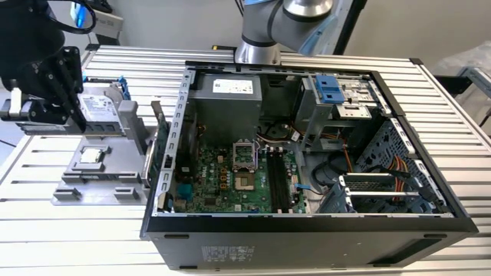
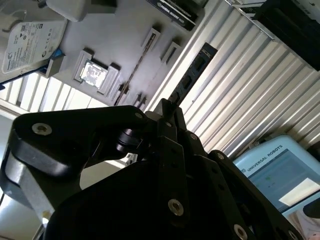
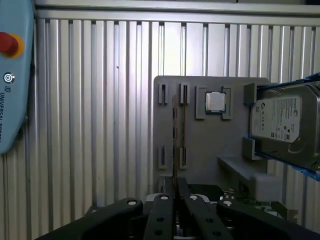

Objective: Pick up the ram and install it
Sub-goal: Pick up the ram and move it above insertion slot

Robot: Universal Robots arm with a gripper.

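Ribbed metal counter [image 1: 46,230] carries gray tray [image 1: 100,184]; open computer case [image 1: 307,227] at tray's 3 o'clock, exterior view. Over tray, fingers [image 3: 161,212] clenched on ram [image 3: 174,135].

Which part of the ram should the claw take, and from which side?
Grip the ram across its two flat faces near the middle of its length, coming in from above, square to its long top edge. It is a thin flat stick, so only the faces offer parallel surfaces, and a hold from the top edge leaves the lower long edge free. The claw is shut on it this way.
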